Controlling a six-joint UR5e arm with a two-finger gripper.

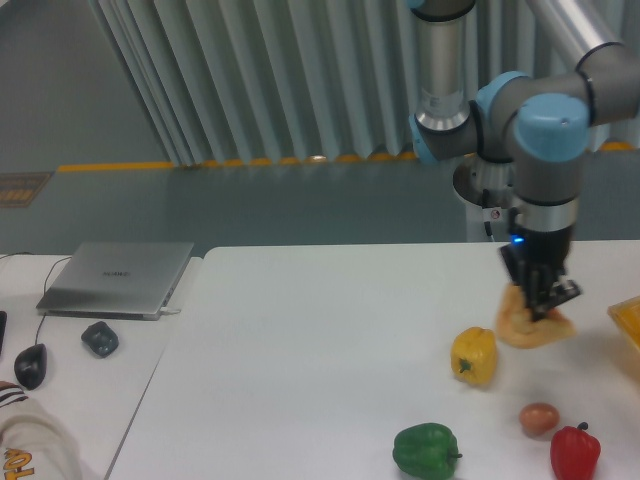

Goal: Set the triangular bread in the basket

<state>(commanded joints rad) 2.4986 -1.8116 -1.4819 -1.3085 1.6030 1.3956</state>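
A white table is set before a wall of grey vertical slats. The triangular bread is held clamped between the fingers of the gripper and is carried clear of the tabletop, to the right of the yellow pepper. The basket is seen only as a corner at the right edge, just beside the bread. A brown egg, a red pepper and a green pepper lie nearer the front.
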